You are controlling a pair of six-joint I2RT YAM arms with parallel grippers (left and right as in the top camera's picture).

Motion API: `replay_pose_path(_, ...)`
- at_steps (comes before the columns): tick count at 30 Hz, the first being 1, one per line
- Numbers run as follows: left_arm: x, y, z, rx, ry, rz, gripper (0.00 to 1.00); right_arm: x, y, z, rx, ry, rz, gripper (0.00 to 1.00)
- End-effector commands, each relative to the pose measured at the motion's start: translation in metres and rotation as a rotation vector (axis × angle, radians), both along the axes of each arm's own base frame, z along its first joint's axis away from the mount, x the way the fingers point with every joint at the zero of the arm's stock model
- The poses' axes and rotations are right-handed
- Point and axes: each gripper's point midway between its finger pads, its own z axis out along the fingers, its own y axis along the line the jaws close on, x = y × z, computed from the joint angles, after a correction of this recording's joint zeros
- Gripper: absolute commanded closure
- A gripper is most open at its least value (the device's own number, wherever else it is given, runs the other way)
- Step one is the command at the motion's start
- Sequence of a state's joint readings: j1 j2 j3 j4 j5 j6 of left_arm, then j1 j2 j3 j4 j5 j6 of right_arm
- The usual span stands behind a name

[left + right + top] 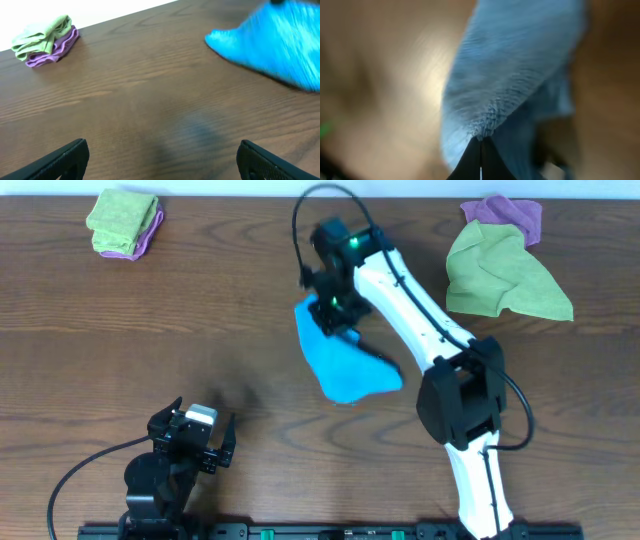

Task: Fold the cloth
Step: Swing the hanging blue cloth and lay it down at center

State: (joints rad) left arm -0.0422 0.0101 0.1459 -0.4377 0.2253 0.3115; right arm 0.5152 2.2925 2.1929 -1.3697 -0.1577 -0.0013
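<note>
A dark brown wood-grain table fills almost the whole overhead view, with a thin white strip beyond its far edge. The left wrist view shows the same grain, with plain white past the table's far edge.

The white right arm reaches from the front edge diagonally toward the middle of the table. Under its far end hangs the cloth, bright blue, gathered narrow at the top and spreading wider toward the front, just right of the table's centre. Whether its lower end touches the wood cannot be told.

At the far right lies a loose lime-green cloth, with a crumpled purple cloth touching it from behind. At the far left sits a small folded stack, green on top of purple.

The left gripper hovers near the front left, well apart from the blue cloth, its two dark fingers spread wide with nothing between them.

The right gripper has its black fingers pressed together, pinching a bunched fold of the blue cloth; the right wrist view is blurred but shows the fabric rising from the closed tips
</note>
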Motion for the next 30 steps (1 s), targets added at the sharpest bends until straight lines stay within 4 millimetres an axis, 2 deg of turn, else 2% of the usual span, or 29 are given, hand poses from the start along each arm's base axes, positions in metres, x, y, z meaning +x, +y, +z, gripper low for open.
replay_pose_path(1,-0.001,-0.001,-0.008,0.002,0.015,-0.008,0.04,0.048,-0.039,0.038,-0.185,-0.246,-0.207,0.99)
replay_pose_path(5,-0.001,-0.001,-0.008,0.002,0.015,-0.008,0.05,0.077,-0.068,0.081,-0.265,-0.423,-0.32,0.98)
replay_pose_path(7,-0.001,-0.001,-0.008,0.002,0.015,-0.008,0.05,0.085,-0.077,0.094,-0.275,-0.469,-0.37,0.98)
replay_pose_path(9,-0.001,-0.001,-0.008,0.002,0.015,-0.008,0.04,0.086,-0.076,0.1,-0.255,-0.475,-0.374,0.98)
replay_pose_path(10,-0.001,-0.001,-0.008,0.002,0.015,-0.008,0.05,0.083,-0.069,0.1,-0.228,-0.461,-0.363,0.98)
replay_pose_path(12,-0.001,-0.001,-0.008,0.002,0.015,-0.008,0.05,0.071,-0.04,0.095,-0.126,-0.395,-0.305,0.98)
replay_pose_path(13,-0.001,-0.001,-0.008,0.002,0.015,-0.008,0.05,0.059,-0.016,0.092,-0.036,-0.335,-0.257,0.99)
replay_pose_path(15,-0.001,-0.001,-0.008,0.002,0.015,-0.008,0.05,0.014,0.056,0.096,0.252,-0.147,-0.058,0.98)
replay_pose_path(16,-0.001,-0.001,-0.008,0.002,0.015,-0.008,0.05,-0.028,0.105,0.113,0.487,-0.023,0.156,0.99)
replay_pose_path(17,-0.001,-0.001,-0.008,0.002,0.015,-0.008,0.05,-0.059,0.131,0.128,0.639,0.035,0.331,0.89)
replay_pose_path(18,-0.001,-0.001,-0.008,0.002,0.015,-0.008,0.05,-0.082,0.145,0.137,0.717,0.046,0.475,0.72)
replay_pose_path(19,-0.001,-0.001,-0.008,0.002,0.015,-0.008,0.05,-0.092,0.15,0.132,0.69,0.019,0.548,0.44)
replay_pose_path(20,-0.001,-0.001,-0.008,0.002,0.015,-0.008,0.05,-0.09,0.148,0.121,0.602,-0.011,0.545,0.25)
replay_pose_path(23,-0.001,-0.001,-0.008,0.002,0.015,-0.008,0.04,-0.065,0.124,0.09,0.28,-0.129,0.426,0.01)
replay_pose_path(26,-0.001,-0.001,-0.008,0.002,0.015,-0.008,0.05,-0.04,0.099,0.079,0.073,-0.238,0.365,0.01)
replay_pose_path(30,-0.001,-0.001,-0.008,0.002,0.015,-0.008,0.05,-0.029,0.077,0.064,-0.032,-0.247,0.33,0.01)
